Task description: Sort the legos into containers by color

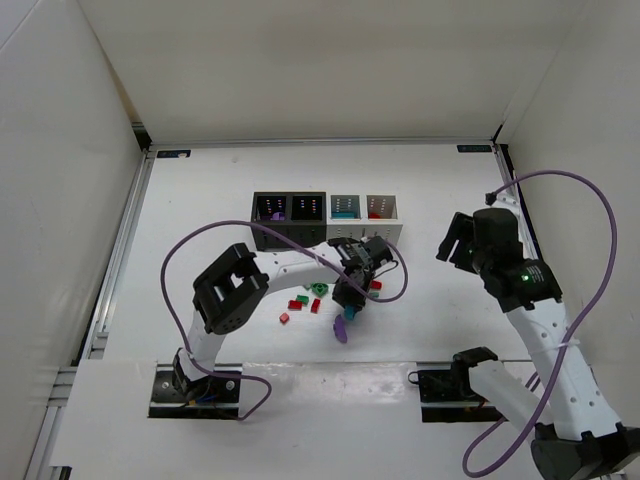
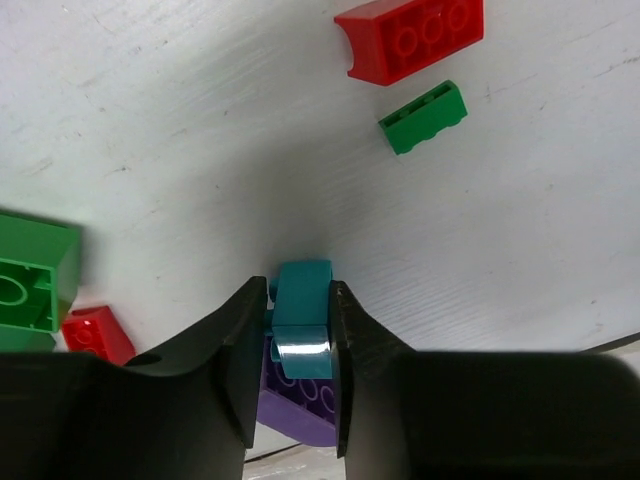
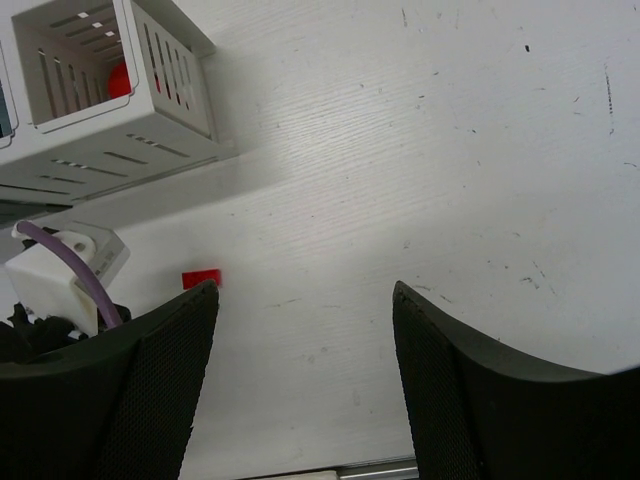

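A teal brick is pinched between the jaws of the left gripper, which is lowered to the white table in front of the row of containers. The two black fingers are drawn in against the brick's opposite sides, with no gap to be seen on either side. The brick is gripped across its narrow width, seemingly so that it can be lifted away from a purple brick that lies against it underneath.

Other legos are left scattered nearby: a red brick and a slim green brick lie well apart beyond the fingers, while a larger green brick and a small red brick are seen to one side.

The right gripper is held above bare table beside the end container, in which something red is visible. Its jaws are spread wide and nothing is held or touched. It appears to be parked clear of the pile so that the left arm can work unhindered.

The teal piece is judged to be bound for the third container from the left, where teal is glimpsed inside. The lift is not yet made.
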{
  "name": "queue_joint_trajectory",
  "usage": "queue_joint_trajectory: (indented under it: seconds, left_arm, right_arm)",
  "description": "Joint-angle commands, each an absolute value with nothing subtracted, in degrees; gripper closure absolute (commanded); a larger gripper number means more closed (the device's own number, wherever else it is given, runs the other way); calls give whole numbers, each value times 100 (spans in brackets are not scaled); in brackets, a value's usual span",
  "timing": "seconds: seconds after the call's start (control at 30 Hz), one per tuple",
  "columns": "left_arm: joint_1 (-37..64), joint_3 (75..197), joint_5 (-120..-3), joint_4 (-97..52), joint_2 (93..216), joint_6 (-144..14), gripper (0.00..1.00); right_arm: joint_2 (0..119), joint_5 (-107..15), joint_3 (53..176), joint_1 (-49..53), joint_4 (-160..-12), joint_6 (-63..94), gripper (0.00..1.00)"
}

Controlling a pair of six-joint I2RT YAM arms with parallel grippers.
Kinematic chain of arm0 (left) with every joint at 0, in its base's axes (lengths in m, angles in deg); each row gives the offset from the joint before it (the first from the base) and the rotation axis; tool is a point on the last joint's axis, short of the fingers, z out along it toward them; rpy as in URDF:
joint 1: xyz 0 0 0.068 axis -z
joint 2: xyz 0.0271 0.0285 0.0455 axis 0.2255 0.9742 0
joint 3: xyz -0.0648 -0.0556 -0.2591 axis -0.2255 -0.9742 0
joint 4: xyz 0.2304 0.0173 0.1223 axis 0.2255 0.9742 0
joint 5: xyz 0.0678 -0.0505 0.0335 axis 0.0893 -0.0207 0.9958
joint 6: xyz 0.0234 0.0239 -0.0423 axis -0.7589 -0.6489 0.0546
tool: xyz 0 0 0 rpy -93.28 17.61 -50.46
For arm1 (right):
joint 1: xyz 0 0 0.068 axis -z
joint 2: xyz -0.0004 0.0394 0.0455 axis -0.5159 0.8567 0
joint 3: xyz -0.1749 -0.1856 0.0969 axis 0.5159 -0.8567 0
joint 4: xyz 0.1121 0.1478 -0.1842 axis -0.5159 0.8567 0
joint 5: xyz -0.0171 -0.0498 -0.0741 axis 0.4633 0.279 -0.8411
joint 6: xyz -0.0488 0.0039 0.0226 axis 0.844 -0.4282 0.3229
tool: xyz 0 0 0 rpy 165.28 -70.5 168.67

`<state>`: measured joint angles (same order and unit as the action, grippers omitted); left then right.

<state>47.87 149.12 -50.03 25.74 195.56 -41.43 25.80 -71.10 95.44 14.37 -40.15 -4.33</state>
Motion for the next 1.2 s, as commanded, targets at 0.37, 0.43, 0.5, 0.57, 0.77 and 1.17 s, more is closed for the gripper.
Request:
queue_joint_trajectory:
  seconds: [0.37,0.43,0.5,0.57,0.77,1.17]
  left_arm:
    - [4796,16089,-3723,3538,18487,-4600,71]
    - [4604,16294,-3614,3653,18259,-4784,69]
    - [4358,16566,-3508,3628,18162,-4995,68]
    - [4016,16768,-3552,3470,18074,-5179,66]
    - [3417,17524,-3763,3399,18635,-5479,65]
    - [3135,18545,-3666,3303,19673,-5602,59]
  right_arm:
    - [2294,-6961,9583,1559,-4132,-203,27]
    - [2285,-6943,9601,1568,-4141,-150,27]
    - [2277,-6943,9601,1603,-4123,-150,27]
    - [2259,-6855,9575,1646,-4141,-88,27]
    - [2233,-6627,9522,1682,-4115,0,27]
    - [2075,-6504,9443,2015,-4009,193,26]
